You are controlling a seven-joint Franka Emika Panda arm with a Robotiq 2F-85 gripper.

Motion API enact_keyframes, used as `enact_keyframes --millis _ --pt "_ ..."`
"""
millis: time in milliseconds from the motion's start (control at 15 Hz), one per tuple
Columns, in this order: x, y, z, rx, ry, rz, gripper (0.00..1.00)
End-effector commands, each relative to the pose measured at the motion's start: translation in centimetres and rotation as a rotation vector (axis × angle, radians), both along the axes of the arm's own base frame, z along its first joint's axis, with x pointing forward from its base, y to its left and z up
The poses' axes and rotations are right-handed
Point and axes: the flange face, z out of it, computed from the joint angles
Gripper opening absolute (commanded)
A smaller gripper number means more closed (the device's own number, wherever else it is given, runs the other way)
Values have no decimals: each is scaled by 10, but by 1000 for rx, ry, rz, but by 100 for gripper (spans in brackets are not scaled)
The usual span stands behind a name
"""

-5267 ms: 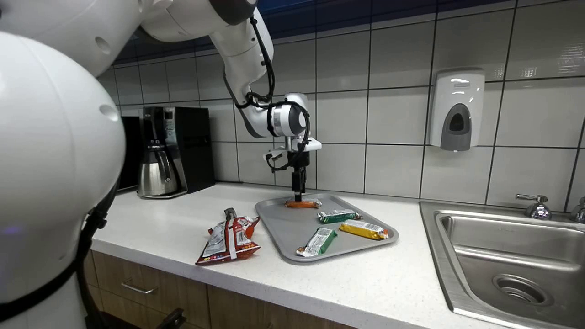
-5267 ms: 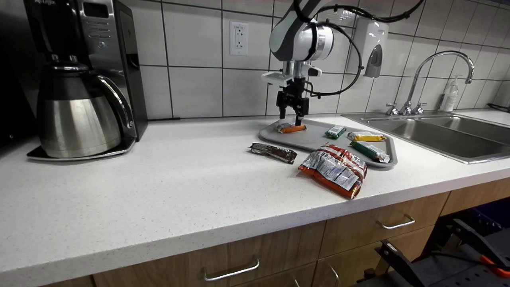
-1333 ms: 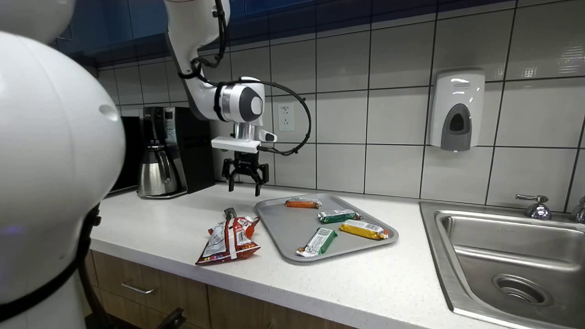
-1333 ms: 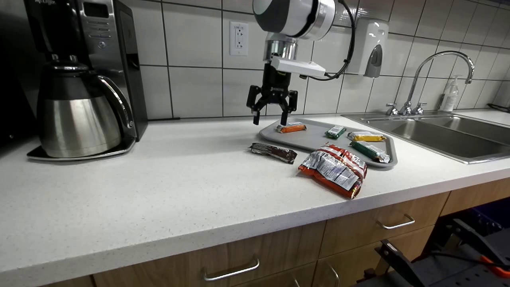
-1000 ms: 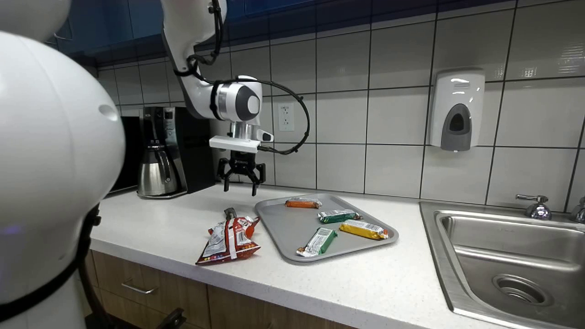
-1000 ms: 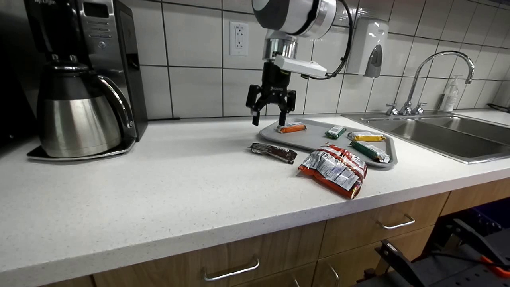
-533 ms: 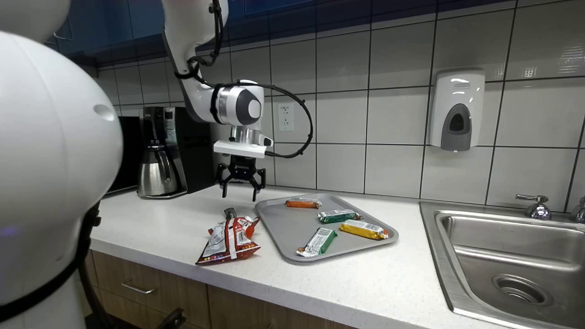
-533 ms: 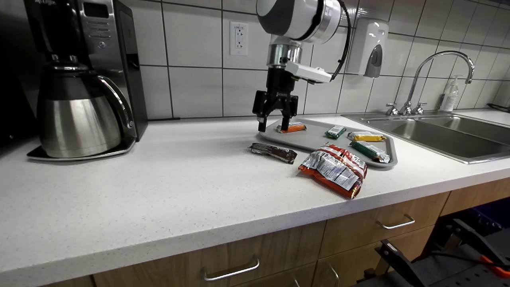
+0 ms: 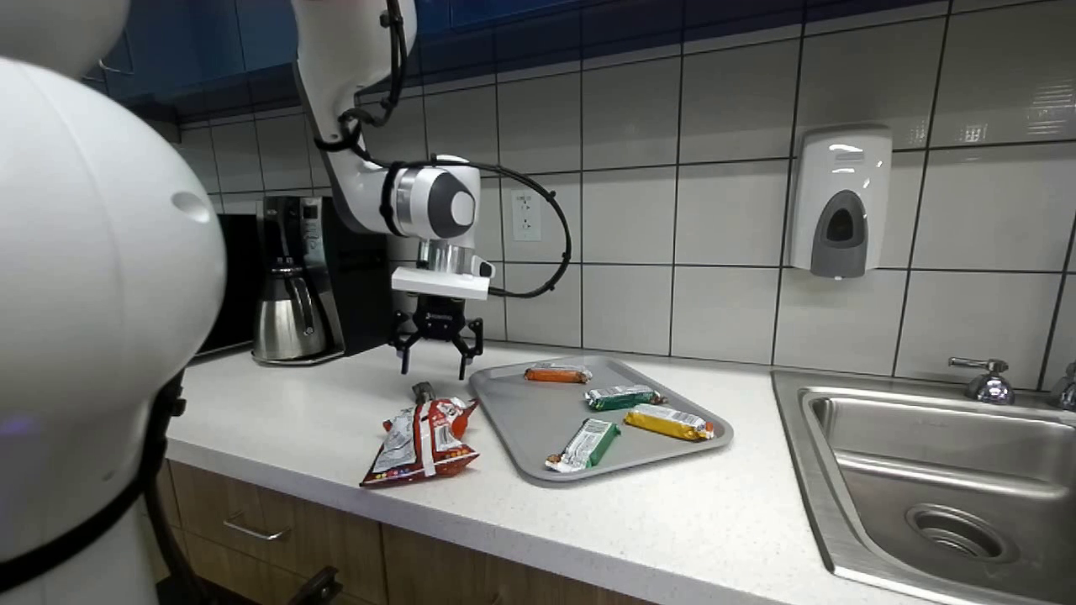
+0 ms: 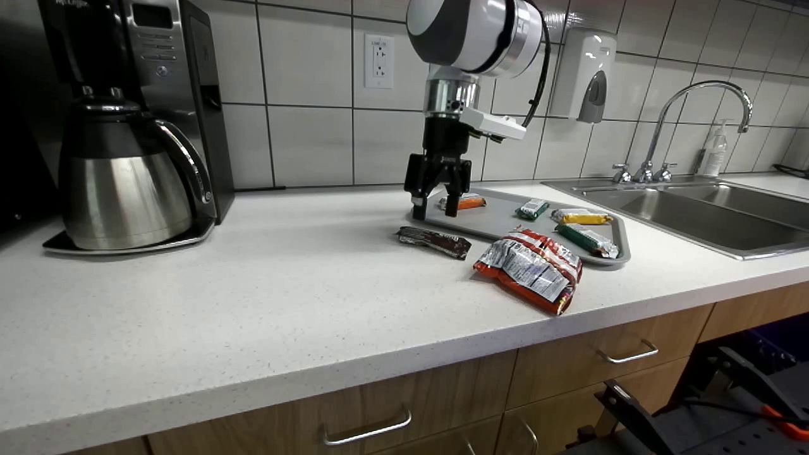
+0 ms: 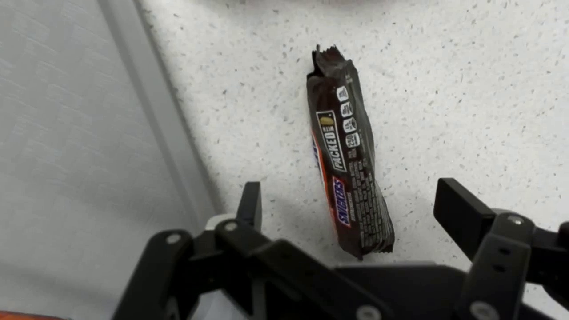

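Observation:
My gripper (image 11: 349, 195) stands open with nothing between its fingers, pointing down above the counter. Beneath it lies a dark brown Snickers bar (image 11: 344, 151), its near end between the two fingers in the wrist view and touching neither. In an exterior view the same bar (image 10: 433, 242) rests on the counter, just in front of and below the gripper (image 10: 435, 213). Elsewhere only the bar's tip (image 9: 423, 391) shows behind a red snack bag (image 9: 424, 441). Beside the gripper is a grey tray (image 9: 525, 420) bearing an orange-wrapped bar (image 9: 557, 374), a yellow bar (image 9: 670, 422) and two green bars (image 9: 624, 397).
The red bag (image 10: 531, 268) lies close to the brown bar and the tray's rim. A coffee maker (image 10: 126, 177) with a steel carafe stands at one end of the counter, a sink (image 9: 941, 487) at the other. A tiled wall runs behind, with a soap dispenser (image 9: 843, 202).
Several seconds ago my gripper was down at the orange bar on the tray. It has since left that bar, turned and moved over the brown bar. In the last second it has lowered.

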Motion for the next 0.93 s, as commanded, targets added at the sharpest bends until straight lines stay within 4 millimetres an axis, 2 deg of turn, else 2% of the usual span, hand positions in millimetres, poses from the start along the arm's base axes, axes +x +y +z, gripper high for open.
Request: enact_keyframes --millis 0,867 --pt "-12 -1 3 2 -33 47 100" --pt "-20 9 -17 -13 -106 68 100"
